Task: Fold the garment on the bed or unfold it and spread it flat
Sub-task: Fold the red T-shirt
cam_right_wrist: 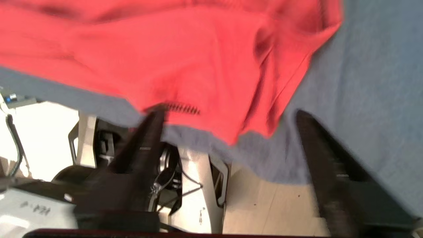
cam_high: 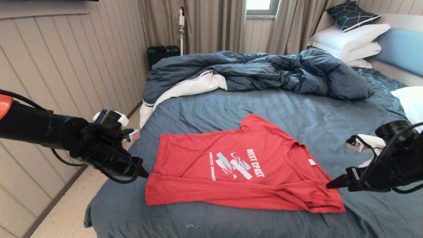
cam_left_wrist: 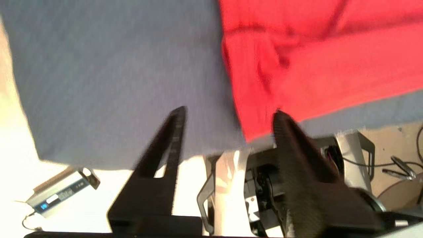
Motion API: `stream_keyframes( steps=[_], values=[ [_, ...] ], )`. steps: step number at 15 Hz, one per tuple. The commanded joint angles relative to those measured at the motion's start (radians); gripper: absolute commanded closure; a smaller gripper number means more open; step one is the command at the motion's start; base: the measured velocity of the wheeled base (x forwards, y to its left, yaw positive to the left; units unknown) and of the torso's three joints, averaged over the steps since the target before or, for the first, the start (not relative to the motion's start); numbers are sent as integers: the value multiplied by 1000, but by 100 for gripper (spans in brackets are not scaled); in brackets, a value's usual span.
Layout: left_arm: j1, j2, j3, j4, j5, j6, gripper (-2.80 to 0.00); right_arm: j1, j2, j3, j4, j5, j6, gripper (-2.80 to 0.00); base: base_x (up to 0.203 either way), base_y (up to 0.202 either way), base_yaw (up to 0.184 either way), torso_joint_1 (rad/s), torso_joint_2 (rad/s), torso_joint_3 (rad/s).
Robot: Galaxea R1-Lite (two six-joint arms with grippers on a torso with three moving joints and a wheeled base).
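The garment [cam_high: 198, 172], a red T-shirt with a white "WEST COAST" print, lies on the bed [cam_high: 264, 105], hem to the left and neck to the right. Its near long edge is doubled over in a narrow fold. My left gripper [cam_high: 143, 172] hovers at the hem's left edge, open; in the left wrist view the garment's [cam_left_wrist: 314, 59] corner lies just beyond the spread fingers of the gripper [cam_left_wrist: 229, 112]. My right gripper [cam_high: 330, 184] is at the shoulder end, open. In the right wrist view the garment's [cam_right_wrist: 165, 59] sleeve edge shows between the wide fingers of that gripper [cam_right_wrist: 229, 112], and nothing is held.
A rumpled dark blue duvet [cam_high: 264, 69] with white lining lies across the far half of the bed. White pillows [cam_high: 350, 39] are stacked at the back right. A dark green case [cam_high: 162, 53] stands by the curtains. The bed's near edge and the floor are close under both grippers.
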Motion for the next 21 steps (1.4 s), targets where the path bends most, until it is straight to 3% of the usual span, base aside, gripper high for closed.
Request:
stream_keyframes(
  steps=[1, 5, 7, 8, 9, 14, 21],
  values=[
    [10, -82, 59, -1, -3, -1, 0, 0, -43, 32, 1, 1, -4, 0, 0, 0, 0, 0, 0, 0],
    [31, -145, 183, -10, -18, -4, 0, -2, -62, 80, 1, -3, -15, 0, 0, 0, 0, 0, 0, 0],
    [31, -194, 285, -69, -18, -5, 0, -6, -64, 89, 1, -4, -15, 0, 0, 0, 0, 0, 0, 0],
    [31, -222, 326, -103, -15, -11, 0, -8, -67, 92, 1, -5, -15, -268, 0, 0, 0, 0, 0, 0],
    [31, -252, 357, -124, -13, -27, 0, -9, -64, 95, 1, -4, -15, -280, 0, 0, 0, 0, 0, 0],
    [32, -300, 465, -191, -17, -39, 0, -3, 1, 97, -62, -1, -21, -280, 0, 0, 0, 0, 0, 0],
    [31, -236, 448, -235, -19, -36, 0, 41, 47, 96, -95, 11, -17, -280, 0, 0, 0, 0, 0, 0]
  ],
)
